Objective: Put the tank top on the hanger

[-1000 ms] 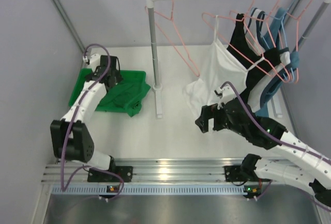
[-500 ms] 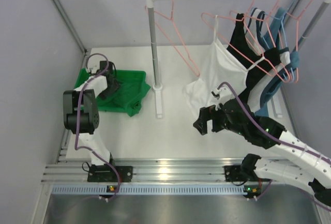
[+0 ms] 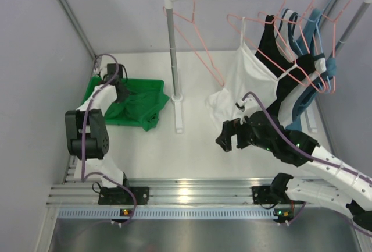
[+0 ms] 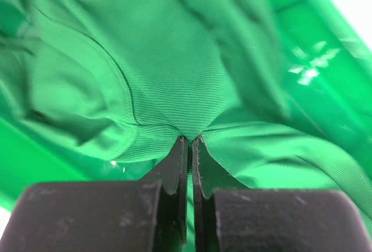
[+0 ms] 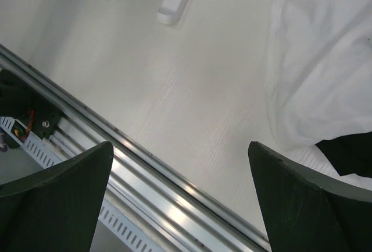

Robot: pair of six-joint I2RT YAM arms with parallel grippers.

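A fold of the tank top (image 4: 174,71) is pinched by the closed left gripper (image 4: 190,142). The right gripper (image 5: 180,147) is held wide open above the tabletop (image 5: 174,89).

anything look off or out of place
The tank top lies crumpled in the tray, a corner spilling over its rim, the left gripper pinching it. The hanging white top sags onto the table.

white arms (image 3: 100,102), black joints (image 3: 86,140), purple cables (image 3: 83,160); black left gripper (image 4: 190,141)
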